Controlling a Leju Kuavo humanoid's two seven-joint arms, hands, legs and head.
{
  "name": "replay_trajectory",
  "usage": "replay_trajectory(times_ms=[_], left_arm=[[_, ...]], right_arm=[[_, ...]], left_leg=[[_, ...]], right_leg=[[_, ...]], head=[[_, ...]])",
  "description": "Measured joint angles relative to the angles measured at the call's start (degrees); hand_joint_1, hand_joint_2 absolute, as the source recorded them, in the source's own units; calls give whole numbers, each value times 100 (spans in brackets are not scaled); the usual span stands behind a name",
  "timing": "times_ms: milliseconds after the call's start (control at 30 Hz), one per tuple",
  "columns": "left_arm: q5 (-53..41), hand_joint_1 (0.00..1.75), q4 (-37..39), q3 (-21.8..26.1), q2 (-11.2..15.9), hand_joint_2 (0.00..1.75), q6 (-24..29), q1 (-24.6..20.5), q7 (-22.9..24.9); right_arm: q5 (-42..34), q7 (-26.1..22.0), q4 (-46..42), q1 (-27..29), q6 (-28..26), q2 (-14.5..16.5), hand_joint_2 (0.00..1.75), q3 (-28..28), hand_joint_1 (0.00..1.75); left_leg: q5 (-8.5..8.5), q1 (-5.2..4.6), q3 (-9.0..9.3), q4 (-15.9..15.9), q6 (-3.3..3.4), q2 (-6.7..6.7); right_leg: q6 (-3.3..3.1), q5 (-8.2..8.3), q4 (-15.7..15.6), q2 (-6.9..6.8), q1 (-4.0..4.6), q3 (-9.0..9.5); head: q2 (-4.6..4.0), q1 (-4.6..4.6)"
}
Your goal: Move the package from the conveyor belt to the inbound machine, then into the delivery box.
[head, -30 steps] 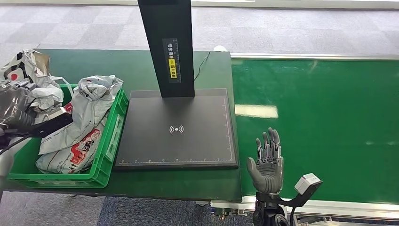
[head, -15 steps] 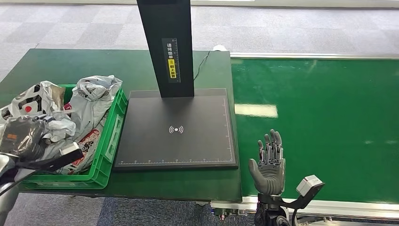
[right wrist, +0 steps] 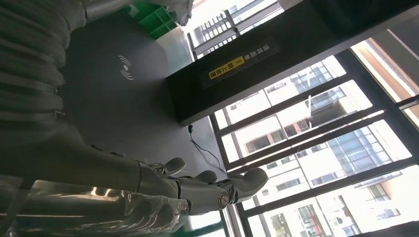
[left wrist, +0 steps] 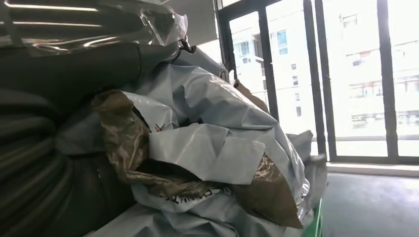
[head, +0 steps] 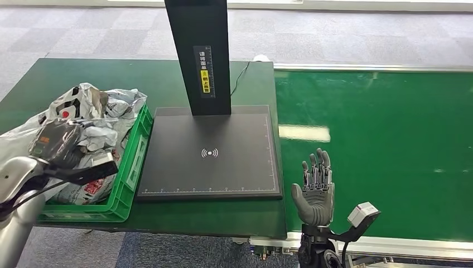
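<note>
Green table bears crate; left hand grips package; right hand spread.

One green delivery box, one black inbound machine, one conveyor belt, several crumpled packages.

A dark green surface carried a green crate of crumpled packages at its left end — beside it lay the black inbound machine, then the conveyor belt.

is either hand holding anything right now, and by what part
The left hand grips a crumpled grey package by its bunched lower end, over the green crate. The right hand holds nothing.
</note>
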Motion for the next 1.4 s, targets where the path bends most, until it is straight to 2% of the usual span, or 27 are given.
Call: replay_trajectory(times_ms=[100, 233, 333, 433, 500, 567, 600, 667, 767, 833, 1133, 1400], left_arm=[[43, 175, 845, -647, -261, 175, 161, -1053, 87], [151, 174, 1837, -1278, -791, 175, 500, -2173, 328], [238, 171, 2399, -1541, -1154, 175, 688, -2826, 450], [280, 154, 2785, -1674, -1409, 175, 709, -3223, 487], [298, 125, 3001, -1740, -1541, 175, 709, -3376, 492], [307, 108, 3171, -1784, -1642, 175, 717, -3457, 494], [310, 110, 3241, -1801, -1679, 175, 727, -3478, 498], [311, 126, 3369, -1833, -1737, 175, 752, -3501, 520], [298, 161, 3527, -1872, -1786, 175, 784, -3510, 554], [295, 173, 3600, -1883, -1799, 175, 797, -3512, 562], [284, 175, 3856, -1859, -1742, 175, 820, -3539, 649], [269, 175, 4303, -1662, -1503, 175, 886, -3858, 890]], right_arm=[[-5, 0, 44, -71, -20, 19, 175, 46, 0], [-9, 0, 91, -118, -71, 39, 175, 70, 0], [-11, 0, 107, -126, -97, 46, 175, 77, 0], [-20, 0, 110, -126, -101, 46, 175, 77, 0], [-22, 0, 111, -126, -101, 45, 175, 76, 0], [-22, 0, 111, -127, -101, 44, 175, 75, 0], [-22, 1, 111, -127, -101, 44, 175, 75, 0], [-22, 2, 111, -129, -101, 44, 175, 75, 0], [-20, 4, 114, -134, -101, 44, 175, 73, 0], [-13, 7, 119, -141, -101, 44, 175, 72, 0], [4, 16, 185, -195, -101, 25, 175, 51, 0], [-6, -4, 218, -195, -130, 14, 175, 33, 0]], left_leg=[[9, -3, -6, 2, 4, -15], [11, -5, -14, 7, 6, -15], [10, -6, -16, 8, 7, -7], [8, -6, -17, 8, 6, 1], [7, -5, -18, 7, 6, 2], [7, -4, -18, 5, 6, 4], [7, -4, -19, 5, 5, 6], [7, -3, -19, 4, 5, 10], [8, -3, -19, 4, 5, 11], [8, -3, -19, 4, 5, 11], [8, -3, -21, 4, 5, 12], [9, -2, -22, 4, 4, 17]], right_leg=[[6, 9, 0, -15, -3, 4], [10, 15, 0, -14, -5, 3], [11, 16, 0, -6, -7, 0], [11, 16, 0, 4, -6, -6], [10, 15, 0, 5, -5, -8], [10, 15, 0, 7, -4, -10], [10, 15, 0, 8, -4, -11], [10, 15, 0, 11, -3, -11], [10, 15, 1, 12, -3, -11], [10, 15, 1, 12, -4, -10], [10, 15, 1, 13, -4, -11], [10, 15, 2, 17, -2, -15]], head=[[0, 4], [0, 6], [0, 8], [0, 7], [0, 7], [0, 8], [0, 8], [0, 8], [0, 8], [0, 9], [0, 8], [0, 8]])
